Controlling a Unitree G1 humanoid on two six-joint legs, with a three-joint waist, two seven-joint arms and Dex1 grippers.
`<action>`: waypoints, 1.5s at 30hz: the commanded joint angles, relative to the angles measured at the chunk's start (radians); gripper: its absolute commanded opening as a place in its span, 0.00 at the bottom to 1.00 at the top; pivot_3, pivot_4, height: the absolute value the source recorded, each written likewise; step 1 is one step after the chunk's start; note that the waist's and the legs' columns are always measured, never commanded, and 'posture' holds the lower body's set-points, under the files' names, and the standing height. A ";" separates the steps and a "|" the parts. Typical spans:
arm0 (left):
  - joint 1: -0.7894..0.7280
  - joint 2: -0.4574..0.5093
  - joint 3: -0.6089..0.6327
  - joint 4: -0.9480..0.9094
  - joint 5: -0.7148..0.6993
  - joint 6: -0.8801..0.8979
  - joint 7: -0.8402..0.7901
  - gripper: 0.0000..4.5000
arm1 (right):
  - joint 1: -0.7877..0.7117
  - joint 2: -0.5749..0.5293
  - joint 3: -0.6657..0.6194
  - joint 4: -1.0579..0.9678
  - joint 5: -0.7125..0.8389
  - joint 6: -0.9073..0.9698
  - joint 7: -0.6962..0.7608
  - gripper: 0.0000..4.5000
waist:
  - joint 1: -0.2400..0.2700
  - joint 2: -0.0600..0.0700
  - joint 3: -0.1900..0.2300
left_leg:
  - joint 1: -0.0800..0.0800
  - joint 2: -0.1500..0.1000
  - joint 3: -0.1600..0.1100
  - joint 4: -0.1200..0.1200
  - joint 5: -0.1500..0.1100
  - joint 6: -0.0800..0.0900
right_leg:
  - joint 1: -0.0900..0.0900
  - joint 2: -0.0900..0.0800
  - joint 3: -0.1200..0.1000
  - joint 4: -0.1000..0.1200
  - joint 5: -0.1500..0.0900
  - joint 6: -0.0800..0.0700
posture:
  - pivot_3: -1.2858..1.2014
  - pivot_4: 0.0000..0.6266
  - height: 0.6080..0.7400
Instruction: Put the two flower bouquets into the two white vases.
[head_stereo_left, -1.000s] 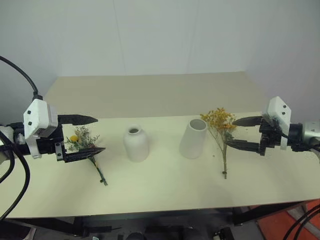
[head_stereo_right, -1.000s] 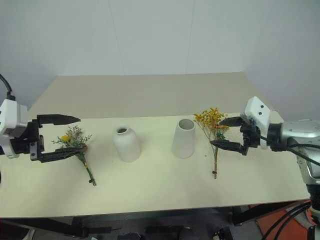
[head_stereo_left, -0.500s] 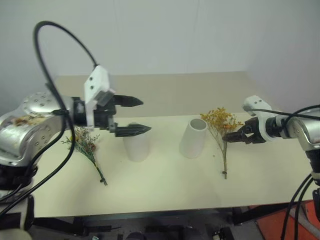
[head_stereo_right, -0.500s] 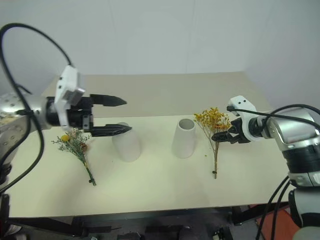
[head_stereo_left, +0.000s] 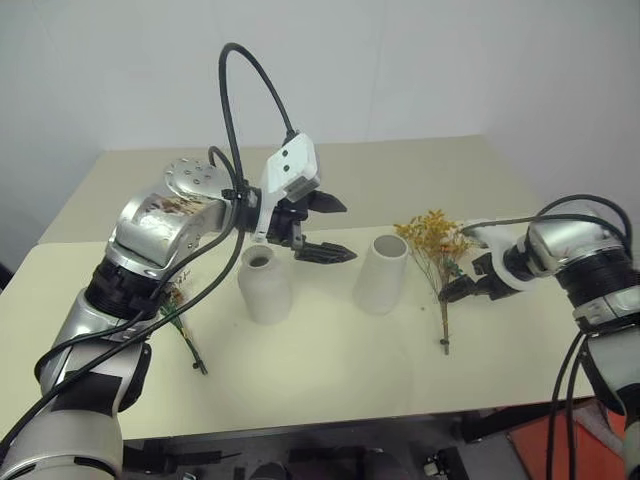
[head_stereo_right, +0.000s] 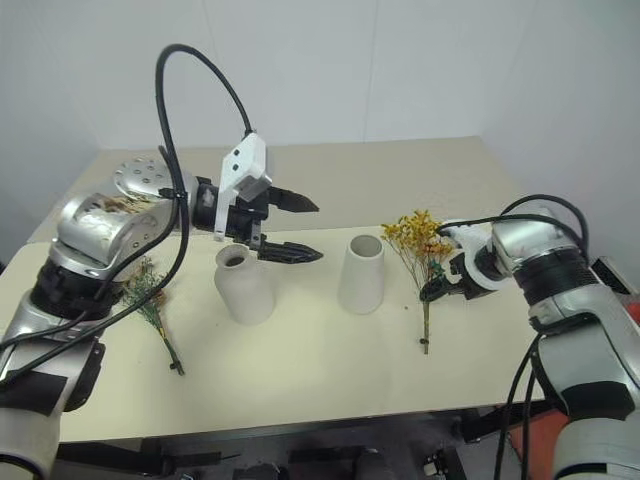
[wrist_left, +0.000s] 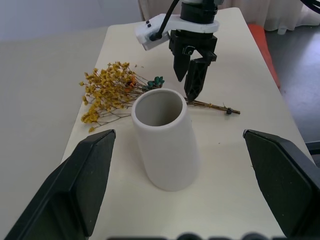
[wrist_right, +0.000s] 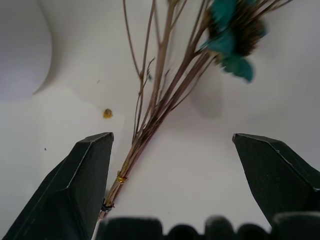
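Since the earlier frame, the left gripper (head_stereo_left: 327, 228) has swung from the left side of the table (head_stereo_left: 330, 370), beside the small green sprig bunch (head_stereo_left: 176, 305), across to the middle. It now hovers above and between the two vases. Its fingers are spread wide and hold nothing. The right gripper (wrist_left: 192, 80) has tipped from level to pointing steeply down over the stems of the yellow bouquet (head_stereo_left: 437, 243). Its fingers are also spread wide, with the brown stems lying between them on the table, not yet clamped.

Positions of the task items:
- Bottle-shaped vase (head_stereo_left: 263, 285): upright, left of centre, just below the left gripper's lower finger.
- Cylinder vase (wrist_left: 167, 142): upright, right of centre, mouth open and empty.
- Yellow bouquet: flat on the table, just right of the cylinder vase, flower heads toward the far side, stems toward the near edge.
- Green sprig bunch: flat on the table at left, partly hidden behind the left arm.
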 joint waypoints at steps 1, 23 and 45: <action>-0.030 -0.010 0.018 -0.021 0.024 -0.014 -0.016 1.00 | -0.037 0.016 0.026 0.026 -0.028 -0.007 0.035 1.00 | 0.001 0.000 0.000 | 0.000 0.000 0.000 0.000 0.000 0.000 | 0.000 0.000 0.000 0.000 0.000 0.000 | 0.52 0.24 1.00; 0.006 -0.015 0.047 -0.036 0.075 -0.019 -0.026 1.00 | -0.045 0.086 -0.078 0.138 -0.096 0.015 -0.015 0.01 | 0.003 0.000 0.000 | 0.000 -0.001 -0.002 0.003 0.000 0.000 | 0.001 0.000 0.000 0.001 0.001 0.001 | 0.52 0.24 1.00; 0.013 -0.053 0.048 0.002 0.116 -0.089 -0.076 1.00 | 0.204 0.381 -1.021 -0.607 0.277 -0.466 -0.509 0.01 | 0.003 0.002 0.000 | 0.000 -0.002 -0.002 0.005 0.000 0.000 | 0.001 0.000 0.001 0.010 0.002 0.001 | 0.52 0.24 1.00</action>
